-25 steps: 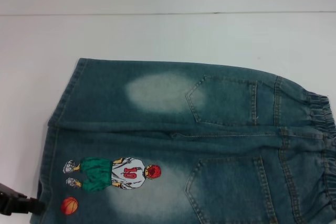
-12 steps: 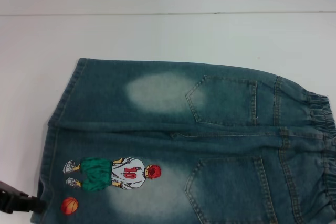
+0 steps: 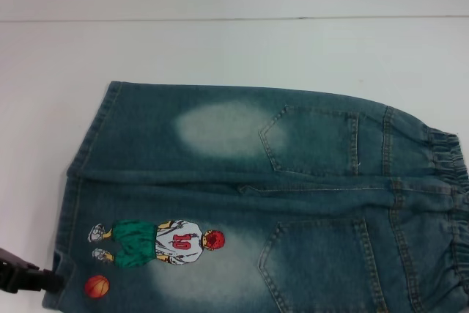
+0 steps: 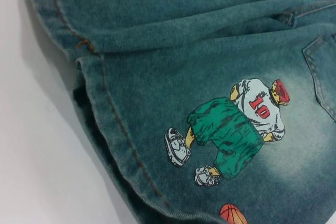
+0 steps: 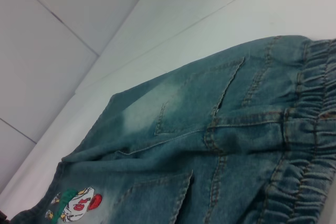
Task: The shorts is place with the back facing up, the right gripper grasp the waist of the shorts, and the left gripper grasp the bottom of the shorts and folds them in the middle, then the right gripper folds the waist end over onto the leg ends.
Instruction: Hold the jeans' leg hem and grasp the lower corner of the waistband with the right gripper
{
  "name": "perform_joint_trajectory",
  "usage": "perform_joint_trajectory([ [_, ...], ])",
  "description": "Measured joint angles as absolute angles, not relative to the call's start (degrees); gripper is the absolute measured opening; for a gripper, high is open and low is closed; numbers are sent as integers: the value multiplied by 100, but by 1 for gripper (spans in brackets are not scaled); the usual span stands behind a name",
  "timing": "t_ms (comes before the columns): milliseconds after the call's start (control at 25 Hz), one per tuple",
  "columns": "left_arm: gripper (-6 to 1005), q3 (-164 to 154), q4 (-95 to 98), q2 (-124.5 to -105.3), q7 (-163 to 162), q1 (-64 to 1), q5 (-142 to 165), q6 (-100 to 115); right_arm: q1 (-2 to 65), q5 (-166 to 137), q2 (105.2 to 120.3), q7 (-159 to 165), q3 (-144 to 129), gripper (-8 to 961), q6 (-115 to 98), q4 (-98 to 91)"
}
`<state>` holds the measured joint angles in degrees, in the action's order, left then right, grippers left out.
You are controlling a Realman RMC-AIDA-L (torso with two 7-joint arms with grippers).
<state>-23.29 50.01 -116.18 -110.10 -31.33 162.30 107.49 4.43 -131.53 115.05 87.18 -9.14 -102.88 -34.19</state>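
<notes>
Blue denim shorts point(image 3: 242, 203) lie flat on the white table point(image 3: 220, 49), back pockets up. The elastic waist point(image 3: 451, 210) points right and the leg hems point(image 3: 73, 203) point left. A basketball-player print point(image 3: 157, 242) marks the near leg. My left gripper point(image 3: 51, 281) shows as a black piece touching the near leg's hem corner at the lower left. The left wrist view looks closely at that hem point(image 4: 110, 114) and the print point(image 4: 236, 129). In the right wrist view the waist point(image 5: 310, 129) is close by, but the right gripper itself is out of view.
The table's back edge point(image 3: 234, 19) runs across the far side, with a pale wall behind it. Bare white tabletop lies beyond and left of the shorts. The shorts' near edge runs off the bottom of the head view.
The left gripper has crept slightly away from the near edge along the hem corner. Apart from that corner, which has shifted slightly with it, the shorts have not moved.
</notes>
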Motion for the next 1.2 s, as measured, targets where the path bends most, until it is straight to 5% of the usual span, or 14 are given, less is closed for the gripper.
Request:
perform_joint_trajectory([
  [1200, 49, -2316, 5001, -11601, -11003, -3174, 16224, 10746, 765, -13560, 11426, 8998, -846, 882, -10310, -3467],
])
